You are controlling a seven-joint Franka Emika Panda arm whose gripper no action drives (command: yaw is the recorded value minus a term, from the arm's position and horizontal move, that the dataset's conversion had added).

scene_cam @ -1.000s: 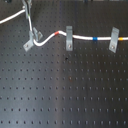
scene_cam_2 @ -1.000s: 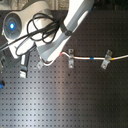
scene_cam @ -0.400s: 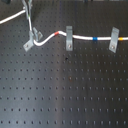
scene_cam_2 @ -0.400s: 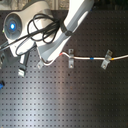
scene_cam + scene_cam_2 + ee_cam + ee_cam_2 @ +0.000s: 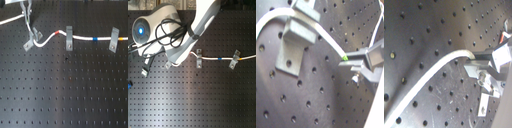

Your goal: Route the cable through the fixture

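Note:
The white cable (image 5: 47,39) runs in from the first exterior view's left, past the slanted grey fixture (image 5: 30,42), then on to the right, with a red band (image 5: 61,32) and a blue band (image 5: 95,37). My gripper (image 5: 28,22) hangs just behind the fixture. In the first wrist view the cable (image 5: 331,42) crosses the forked top of the fixture (image 5: 296,40) and ends between the fingers of my gripper (image 5: 351,62), which is shut on it. The second wrist view shows the cable (image 5: 434,72) held the same way. In the second exterior view the arm partly hides the fixture.
Two upright grey clips (image 5: 69,38) (image 5: 115,40) hold the cable further right. The black perforated board (image 5: 65,90) spreads toward the front. In the second exterior view a white round device (image 5: 143,29) with looped black cords (image 5: 165,35) sits at the back left.

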